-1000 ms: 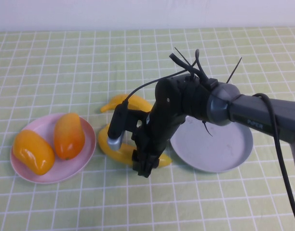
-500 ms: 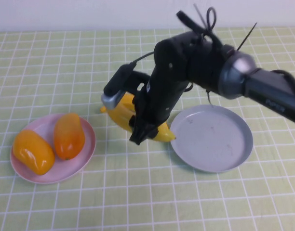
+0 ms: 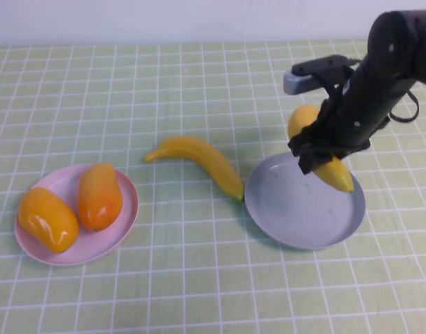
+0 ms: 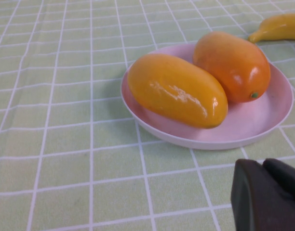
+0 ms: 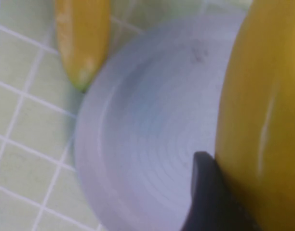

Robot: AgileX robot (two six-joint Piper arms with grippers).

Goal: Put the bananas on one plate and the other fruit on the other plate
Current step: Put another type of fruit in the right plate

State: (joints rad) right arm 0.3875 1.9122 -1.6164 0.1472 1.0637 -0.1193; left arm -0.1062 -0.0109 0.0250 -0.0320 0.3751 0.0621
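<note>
Clamped on one banana (image 3: 329, 161), my right gripper (image 3: 323, 154) hangs over the grey plate (image 3: 303, 212); released this high, it could roll off. Left gripper (image 4: 268, 192) sits closed, empty, beside the pink plate (image 4: 263, 122).

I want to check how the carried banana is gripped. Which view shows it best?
The high view: the right gripper holds the banana above the grey-blue plate, both ends visible. The right wrist view shows only its side beside one finger. The left wrist view, near the shut left gripper, misses it.
</note>
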